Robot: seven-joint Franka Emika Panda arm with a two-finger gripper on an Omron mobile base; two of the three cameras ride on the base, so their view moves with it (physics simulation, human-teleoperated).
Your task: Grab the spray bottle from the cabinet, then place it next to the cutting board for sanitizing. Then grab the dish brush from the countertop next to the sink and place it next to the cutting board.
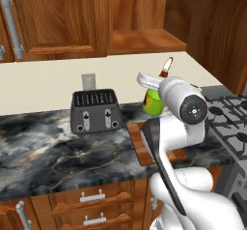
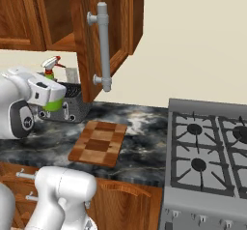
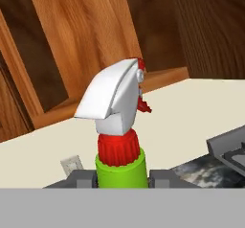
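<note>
Carrying step: gripper [image 3: 119, 179] clamped partway on bottle [image 3: 118, 167] (held off the counter). Next, lowering beside board [image 2: 99, 143].

I'm seeing the spray bottle [image 3: 119, 167] showing a bright green body, a red ribbed collar and a white head with a red tip. The cutting board [image 2: 99, 142] at 6 o'clock of the cabinet [image 2: 96, 31] is showing light and dark brown checks. The cabinet is reading reddish-brown with grain, its handle [image 2: 103, 45] silver-grey. The countertop [image 1: 53, 147] is looking black-grey with pale veins. The toaster [image 1: 95, 110] is showing dark grey.
</note>
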